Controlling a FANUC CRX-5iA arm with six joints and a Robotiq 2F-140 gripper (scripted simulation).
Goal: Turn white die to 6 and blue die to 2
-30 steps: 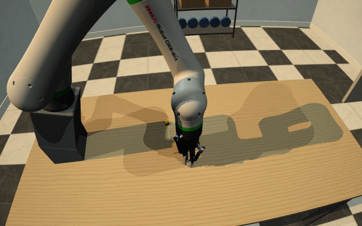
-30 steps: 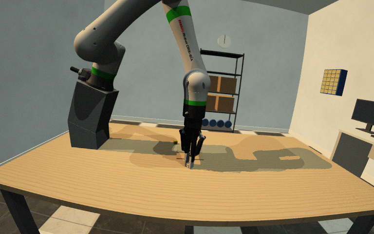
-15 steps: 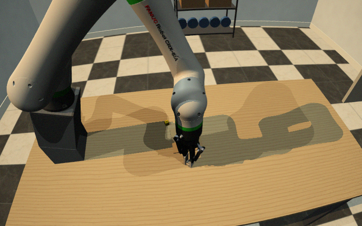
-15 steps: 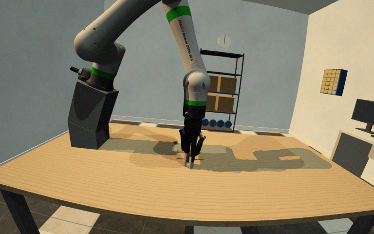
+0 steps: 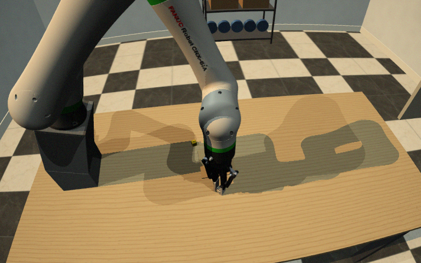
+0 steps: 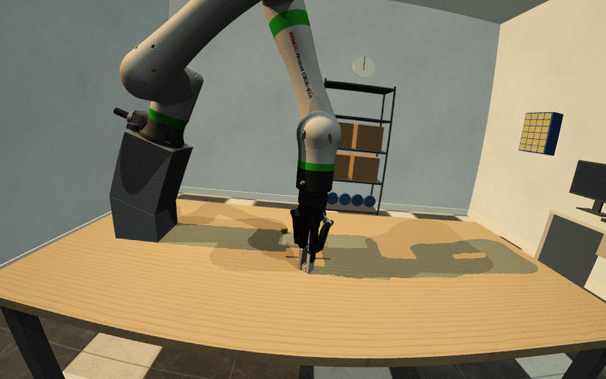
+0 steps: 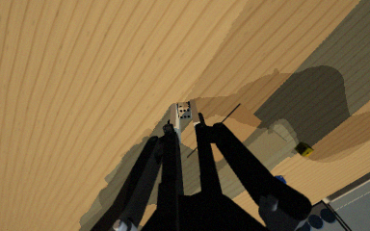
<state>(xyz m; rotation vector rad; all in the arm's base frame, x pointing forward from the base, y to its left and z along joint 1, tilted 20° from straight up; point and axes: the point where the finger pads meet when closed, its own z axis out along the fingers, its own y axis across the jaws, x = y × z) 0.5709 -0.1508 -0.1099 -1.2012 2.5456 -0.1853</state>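
Arm reads "FANUC Robot CRX-5iA", FANUC in red, the rest black. I have the gripper clamped on the white die (black pips face the wrist camera). Yellow die sits well apart on the table; blue die partly hidden behind a finger linkage.

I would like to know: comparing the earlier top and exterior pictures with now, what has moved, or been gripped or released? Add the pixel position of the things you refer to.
Nothing visibly changed. The arm [image 5: 186, 40] [image 6: 308, 80] keeps its pose, and the yellow die [image 5: 193, 142] [image 6: 284, 230] [image 7: 304, 149] stays in its place. The jaws are now shut on the white die [image 5: 218, 190] [image 6: 304, 268] [image 7: 184, 110]; no release is seen.
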